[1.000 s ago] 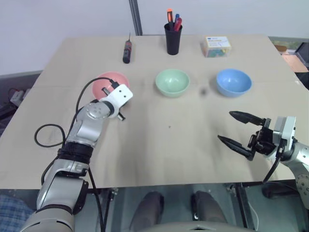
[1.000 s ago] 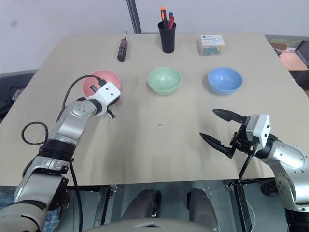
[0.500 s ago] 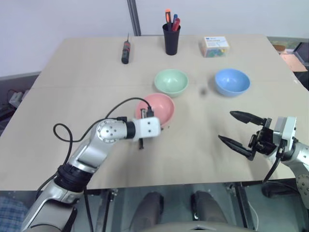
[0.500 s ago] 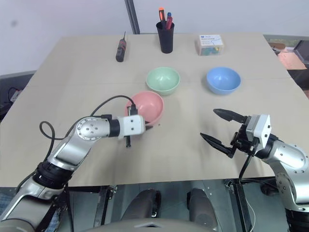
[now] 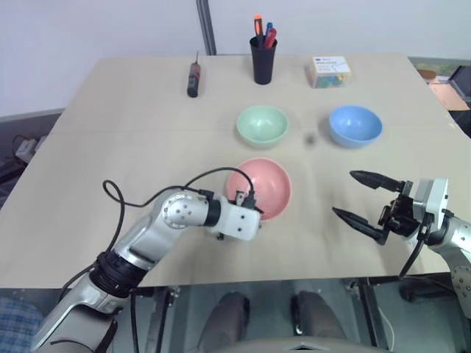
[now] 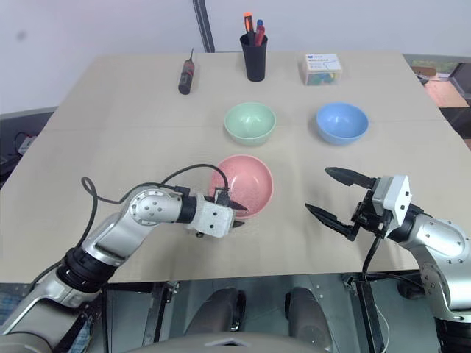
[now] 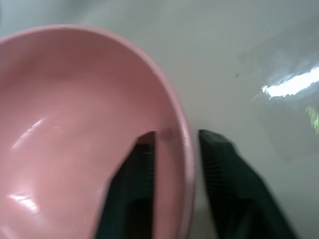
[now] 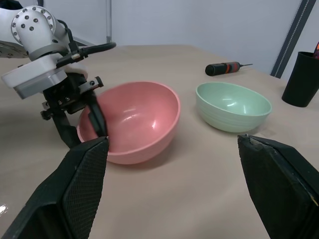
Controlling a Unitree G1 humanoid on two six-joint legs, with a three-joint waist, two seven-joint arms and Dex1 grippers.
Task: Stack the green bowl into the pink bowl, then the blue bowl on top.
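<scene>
1. pink bowl (image 5: 259,187): mid-tabletop, toward your near edge; left gripper (image 6: 226,213) straddles its rim, jaws loosening.
2. green bowl (image 5: 262,125), blue bowl (image 5: 355,126): behind, unstacked.
3. right gripper (image 5: 366,204): spread, empty, ready.

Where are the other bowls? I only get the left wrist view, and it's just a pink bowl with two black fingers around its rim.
Observer: The green bowl sits upright on the table, just beyond the pink bowl.
Operator: And the blue one?
Observer: The blue bowl stands to the green bowl's right, apart from it.
Operator: What's the other hand doing?
Observer: The right gripper hovers open over the table's right side, holding nothing.
</scene>
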